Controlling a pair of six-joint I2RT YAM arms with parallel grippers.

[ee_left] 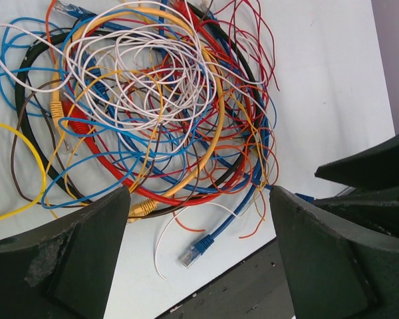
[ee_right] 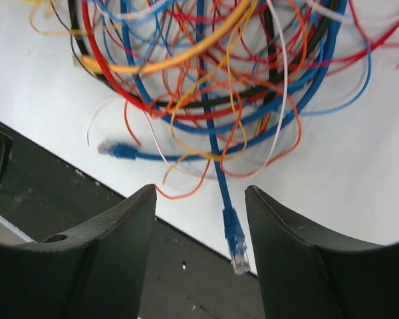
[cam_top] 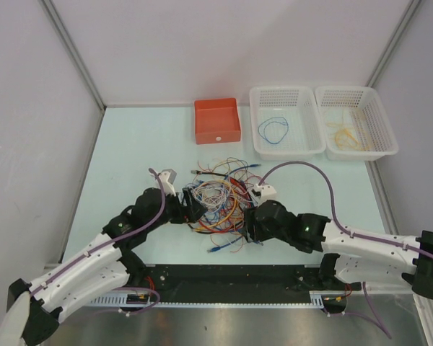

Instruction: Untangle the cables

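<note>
Red, orange, yellow, blue, white and black cables (cam_top: 216,204) lie in one tangled heap on the tabletop (cam_top: 130,151), close to the middle of its near edge, with one of your arms at each side. Your left fingers (ee_left: 80,259) stand wide apart at the heap's left side and grip nothing. Your right fingers (ee_right: 100,259) are also apart, at the heap's near right side. A blue cable (ee_right: 231,226) runs out of the tangle into the gap between them, touching neither, its plug end just short of the dark strip along the near edge. Along the far edge stand an orange box (cam_top: 217,120), a left basket (cam_top: 286,148) holding a blue loop (cam_top: 273,130), and a right basket (cam_top: 361,151) holding a yellowish loop (cam_top: 344,134).
</note>
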